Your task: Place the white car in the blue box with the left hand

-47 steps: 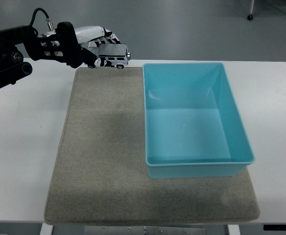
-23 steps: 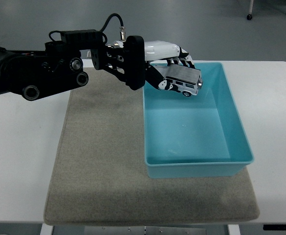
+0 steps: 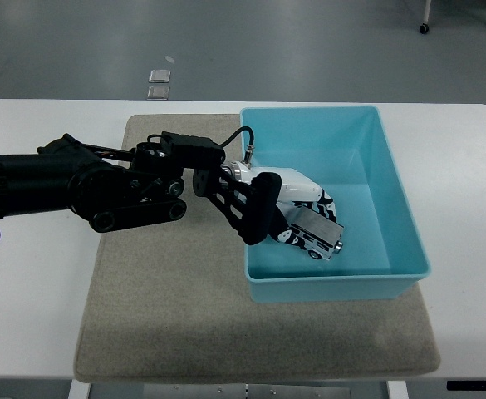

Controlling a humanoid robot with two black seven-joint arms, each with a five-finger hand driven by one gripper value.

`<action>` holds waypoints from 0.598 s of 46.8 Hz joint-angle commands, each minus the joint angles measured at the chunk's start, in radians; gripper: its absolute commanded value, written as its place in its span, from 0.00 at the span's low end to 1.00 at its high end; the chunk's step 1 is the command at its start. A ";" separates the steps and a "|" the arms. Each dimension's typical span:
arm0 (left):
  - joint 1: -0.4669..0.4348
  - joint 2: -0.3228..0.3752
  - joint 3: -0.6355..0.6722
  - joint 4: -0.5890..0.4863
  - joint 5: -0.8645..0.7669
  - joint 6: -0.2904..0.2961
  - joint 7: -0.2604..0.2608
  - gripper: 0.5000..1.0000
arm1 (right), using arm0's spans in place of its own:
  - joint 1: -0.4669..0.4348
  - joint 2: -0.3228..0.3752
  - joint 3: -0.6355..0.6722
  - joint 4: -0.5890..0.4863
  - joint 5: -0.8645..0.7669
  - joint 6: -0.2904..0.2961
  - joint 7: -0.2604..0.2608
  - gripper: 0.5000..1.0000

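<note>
Left hand (image 3: 288, 212), reaching in from the left of the frame over the blue box (image 3: 392, 179) wall, has its fingers closed around the white car (image 3: 317, 235), which sits low in the box's lower-left corner, long axis slanting down-right.

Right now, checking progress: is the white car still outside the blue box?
No, the left robot hand holds the white car inside the blue box.

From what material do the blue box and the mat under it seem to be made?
The blue box looks like smooth moulded plastic: its thin walls carry a soft sheen. The mat looks like felt or short-pile fabric: matt grey-beige with a fuzzy, slightly uneven texture. Neither can be confirmed by sight alone.
</note>
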 commanded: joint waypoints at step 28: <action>-0.001 0.023 -0.072 -0.025 -0.048 0.001 -0.005 0.99 | 0.000 0.000 0.000 0.000 0.000 0.000 0.000 0.87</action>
